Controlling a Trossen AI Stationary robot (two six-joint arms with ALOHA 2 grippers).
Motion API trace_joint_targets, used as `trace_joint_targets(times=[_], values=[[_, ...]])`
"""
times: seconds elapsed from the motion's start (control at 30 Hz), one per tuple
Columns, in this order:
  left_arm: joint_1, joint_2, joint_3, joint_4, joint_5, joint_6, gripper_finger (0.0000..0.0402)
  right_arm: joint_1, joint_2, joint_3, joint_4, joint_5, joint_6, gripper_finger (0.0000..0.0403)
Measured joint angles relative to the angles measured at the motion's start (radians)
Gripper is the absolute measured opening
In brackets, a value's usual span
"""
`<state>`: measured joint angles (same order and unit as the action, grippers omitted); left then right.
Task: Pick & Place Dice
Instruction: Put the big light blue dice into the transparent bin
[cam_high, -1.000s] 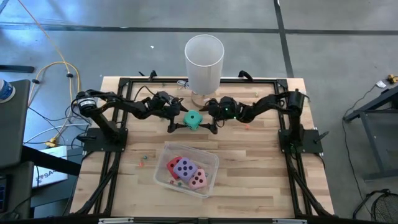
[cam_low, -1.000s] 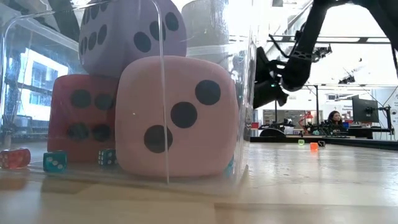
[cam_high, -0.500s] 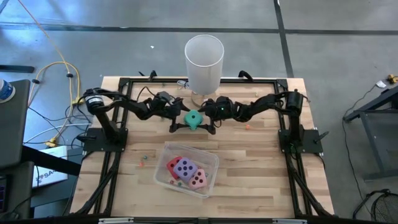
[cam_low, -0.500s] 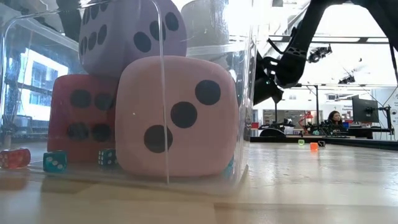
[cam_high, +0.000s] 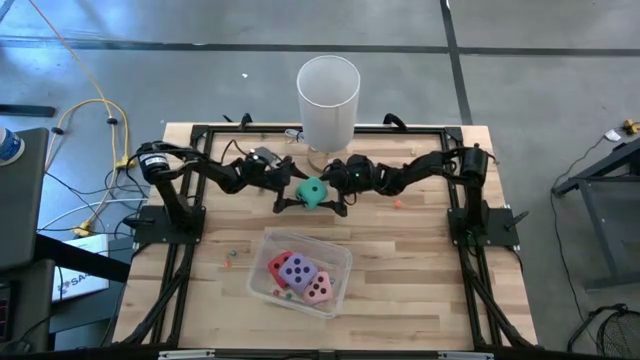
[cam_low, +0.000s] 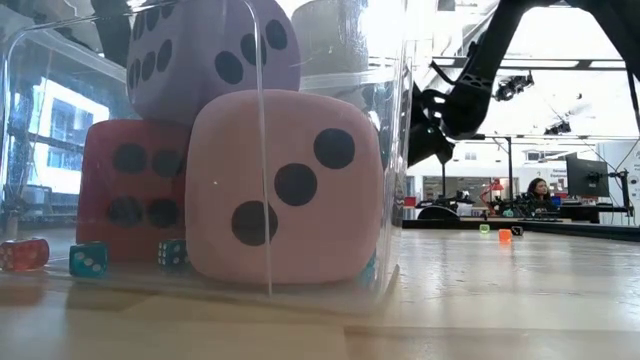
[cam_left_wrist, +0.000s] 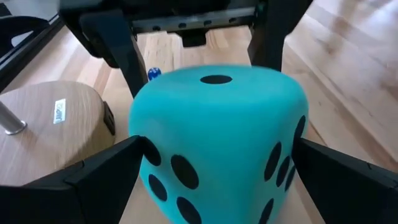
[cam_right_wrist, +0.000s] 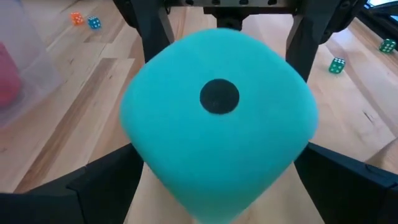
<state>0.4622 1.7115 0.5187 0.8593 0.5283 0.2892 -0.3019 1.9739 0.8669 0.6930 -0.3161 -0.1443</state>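
**Teal die between both grippers, above the table's middle**

In the high view the teal-green die sits at about the centre of the frame, just below the white cylinder. Both arms meet at it. The left gripper comes from the left side of the picture and the right gripper from the right side, so the die lies exactly between them, with neither arm clearly nearer.

In the left wrist view the die fills the centre, and the dark fingers touch it at both sides. In the right wrist view the same die shows its one-pip face, and the fingers are also at both flanks. The fingers of the other arm stand behind the die in each wrist view. It looks like a hand-over, but I cannot tell which gripper carries the weight.

The clear bin lies in the lower middle of the high view, well apart from the grippers. It holds the red die, the purple die and the pink die. The next move, in my judgement, depends on this: the bin is straight down-frame from the teal die, about equally reachable for both arms, so its position does not settle which arm should take the die there.
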Motion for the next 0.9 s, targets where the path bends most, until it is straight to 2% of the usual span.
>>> trace_joint_targets(times=[0.2, 0.53, 0.8, 0.9], values=[[0.004, -0.032, 0.007, 0.056, 0.014, -0.085, 0.0400, 0.002, -0.001, 0.011, 0.007, 0.004, -0.005, 0.0396], [-0.036, -0.103, 0.007, 0.046, -0.003, -0.109, 0.0400, 0.044, -0.029, 0.034, 0.002, 0.046, -0.017, 0.0396], [-0.054, -0.136, 0.007, 0.043, -0.010, -0.135, 0.0400, 0.086, -0.093, 0.084, -0.167, 0.150, -0.071, 0.0396], [-0.061, -0.168, 0.007, 0.032, -0.012, -0.148, 0.0400, 0.097, -0.114, 0.090, -0.182, 0.169, -0.087, 0.0396]])
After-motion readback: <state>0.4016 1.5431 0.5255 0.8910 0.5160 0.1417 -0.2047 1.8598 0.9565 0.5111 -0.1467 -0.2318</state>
